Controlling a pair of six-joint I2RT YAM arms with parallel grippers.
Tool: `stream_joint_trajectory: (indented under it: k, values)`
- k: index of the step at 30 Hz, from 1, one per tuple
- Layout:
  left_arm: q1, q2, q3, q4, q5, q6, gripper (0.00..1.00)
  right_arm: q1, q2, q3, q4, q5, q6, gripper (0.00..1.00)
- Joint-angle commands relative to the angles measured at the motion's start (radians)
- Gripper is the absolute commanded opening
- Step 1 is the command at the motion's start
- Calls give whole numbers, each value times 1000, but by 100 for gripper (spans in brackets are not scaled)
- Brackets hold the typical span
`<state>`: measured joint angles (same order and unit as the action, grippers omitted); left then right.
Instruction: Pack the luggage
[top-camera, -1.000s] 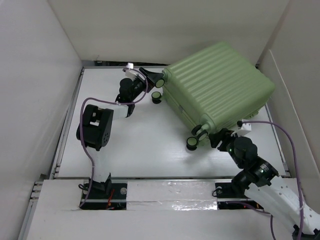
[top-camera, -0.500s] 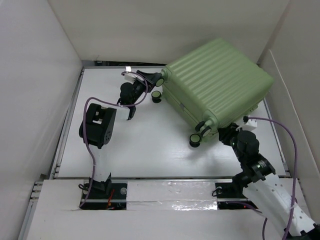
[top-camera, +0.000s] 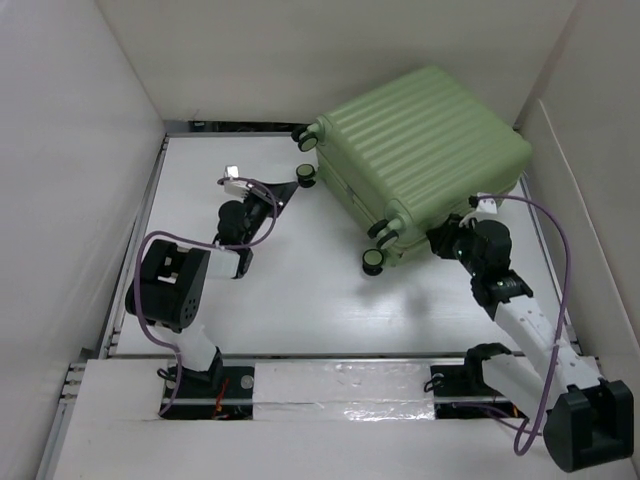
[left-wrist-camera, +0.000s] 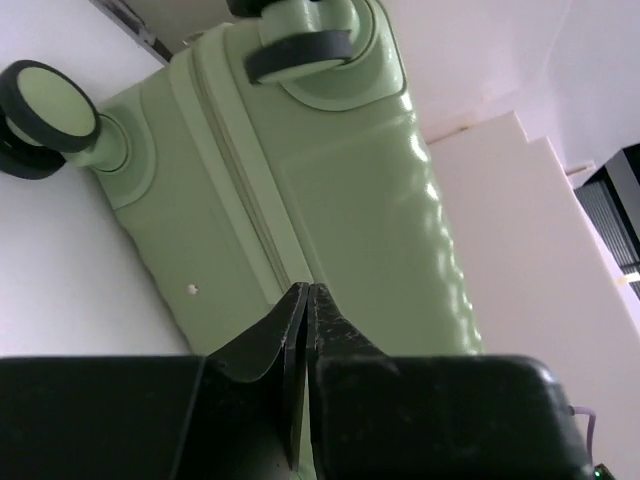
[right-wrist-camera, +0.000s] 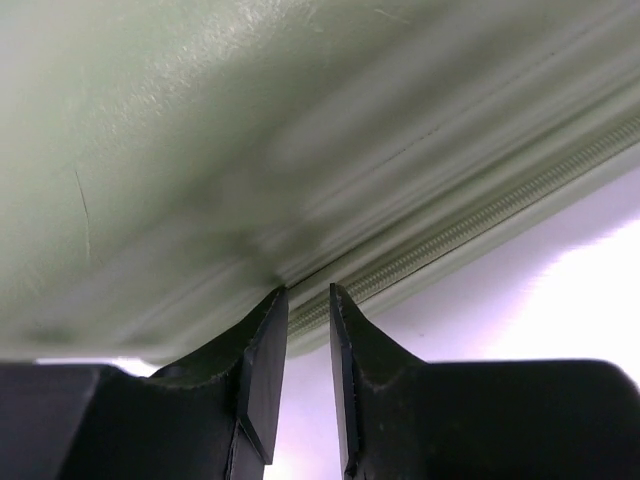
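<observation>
Right gripper (right-wrist-camera: 300, 292): fingers a slit apart, nothing seen between them, tips at the zipper seam on the near side of the luggage (top-camera: 420, 150). It lies closed, far right on the table (top-camera: 300, 300). Likely best to follow the seam to the pull and brace the shell. Left gripper (left-wrist-camera: 305, 290): fingers together, arm raised, aimed at the wheel end without touching it.

The luggage (top-camera: 420, 145) has slid and turned slightly toward the counter's far edge, the left gripper (left-wrist-camera: 305, 300) has drawn back from its wheels toward the near left corner, and the right gripper (right-wrist-camera: 308, 300) has followed against its near side.
</observation>
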<state>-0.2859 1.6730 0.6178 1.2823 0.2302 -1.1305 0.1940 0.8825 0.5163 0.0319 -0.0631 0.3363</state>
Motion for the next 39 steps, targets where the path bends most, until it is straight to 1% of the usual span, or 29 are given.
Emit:
stream_joint_trajectory:
  k: [1, 2, 3, 4, 5, 6, 10, 11, 12, 13, 14, 15, 17, 18, 20, 22, 24, 26, 29, 32, 35, 36, 39]
  values:
    - [33, 14, 59, 229, 63, 15, 0, -4, -63, -7, 129, -83, 7, 29]
    - [43, 27, 72, 232, 101, 5, 6, -4, -100, -24, 100, -69, 13, 29]
    - [63, 54, 112, 218, 115, -2, 32, -4, -137, -42, 88, -58, 12, 30]
    - [63, 66, 135, 204, 127, -6, 45, -4, -208, -64, 82, -43, 12, 30]
    - [74, 79, 157, 180, 133, -6, 58, -4, -239, -99, 48, -44, 12, 31]
    - [74, 100, 207, 154, 132, -2, 74, -4, -270, -108, 24, -43, 10, 33]
    - [83, 175, 377, 39, 136, -5, 87, -4, -368, -136, -98, -76, 1, 40]
    - [83, 194, 420, -1, 146, -3, 87, -4, -385, -140, -128, -87, 0, 40]
    - [83, 226, 503, -88, 138, 0, 88, -4, -416, -144, -144, -90, 0, 41]
    - [83, 240, 538, -122, 130, 9, 88, -4, -431, -145, -159, -93, -2, 41]
    - [83, 254, 571, -200, 107, 15, 88, -4, -445, -148, -174, -98, 1, 41]
    - [83, 283, 633, -236, 98, 18, 88, -4, -468, -150, -181, -104, 1, 41]
    - [83, 315, 701, -311, 80, 37, 88, -4, -481, -151, -196, -119, 3, 41]
    - [83, 345, 767, -387, 74, 43, 88, -4, -488, -145, -204, -124, 3, 41]
    - [83, 372, 812, -429, 72, 49, 88, -4, -491, -142, -220, -126, -3, 42]
    - [73, 404, 876, -520, 67, 58, 87, -4, -497, -141, -228, -124, -6, 42]
    - [62, 403, 896, -617, 11, 84, 87, -4, -501, -139, -243, -119, -8, 42]
    - [53, 396, 886, -629, -26, 98, 87, -4, -514, -142, -248, -116, -8, 42]
    - [53, 413, 901, -647, -16, 92, 86, -4, -521, -147, -250, -109, -10, 42]
    - [44, 429, 899, -606, 10, 61, 84, 5, -517, -150, -251, -112, -11, 42]
    - [34, 427, 895, -563, 11, 41, 80, 5, -517, -153, -253, -112, -10, 42]
    - [34, 430, 899, -552, 9, 35, 76, 5, -519, -154, -253, -113, -8, 42]
    - [34, 451, 918, -528, 8, -12, 71, 5, -531, -154, -262, -113, 0, 43]
